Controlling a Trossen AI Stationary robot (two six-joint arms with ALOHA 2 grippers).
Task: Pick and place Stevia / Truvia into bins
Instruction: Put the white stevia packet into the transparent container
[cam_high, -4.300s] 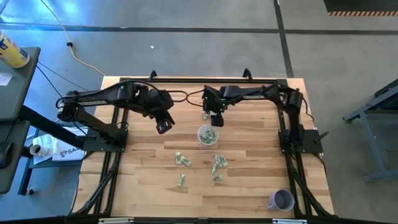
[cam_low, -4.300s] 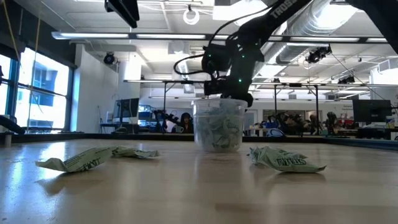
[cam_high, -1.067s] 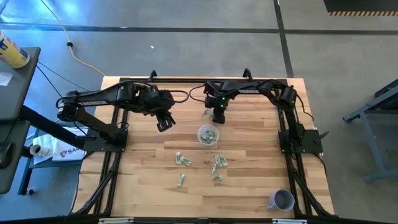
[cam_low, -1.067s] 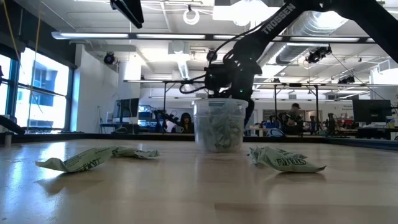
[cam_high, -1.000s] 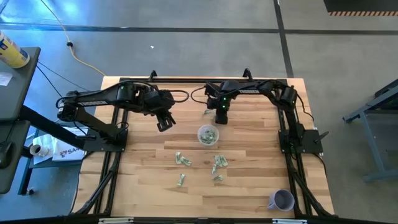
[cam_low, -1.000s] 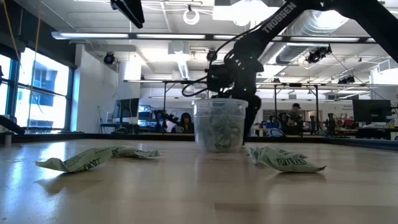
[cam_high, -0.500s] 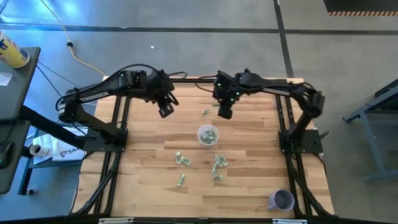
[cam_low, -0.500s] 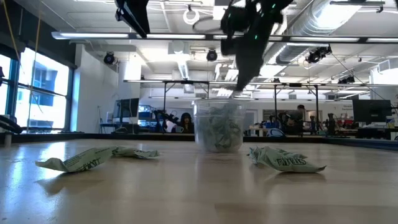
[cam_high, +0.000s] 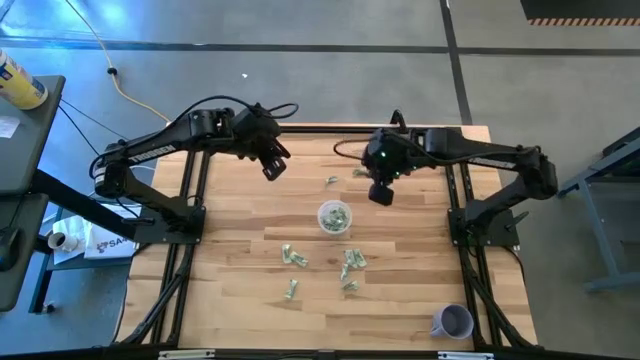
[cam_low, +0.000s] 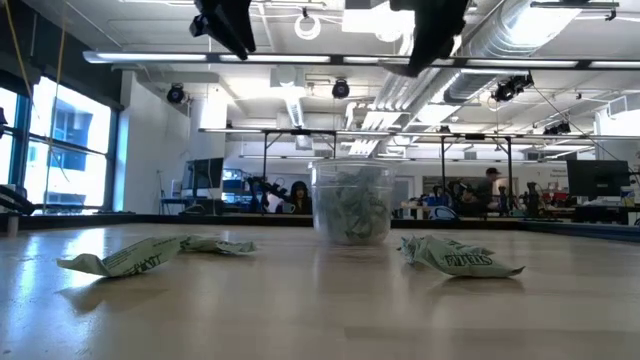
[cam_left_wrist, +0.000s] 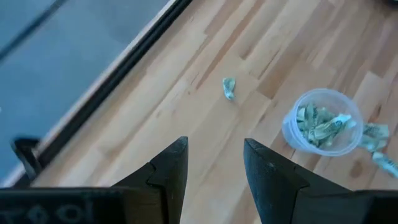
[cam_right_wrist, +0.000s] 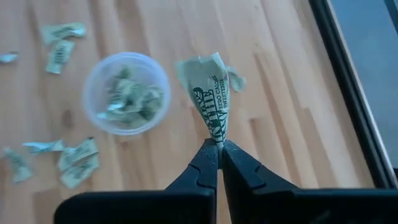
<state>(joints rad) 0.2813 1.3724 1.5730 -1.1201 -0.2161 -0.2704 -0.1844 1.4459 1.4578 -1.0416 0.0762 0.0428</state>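
Table (cam_high: 400, 300): loose packets (cam_high: 294, 258), purple cup (cam_high: 455, 321)

A light butcher-block wooden table (cam_high: 230, 290) is seen from above on a grey concrete floor (cam_high: 300, 70), which is crossed by dark seams. A yellow cable (cam_high: 115, 75) is laid over the floor at upper left, and a grey metal frame (cam_high: 600, 200) is set at right. In the low view, tall windows (cam_low: 60, 150) are shown at left, and exposed silver ducts (cam_low: 520, 30) and strip lights (cam_low: 150, 58) are hung overhead.
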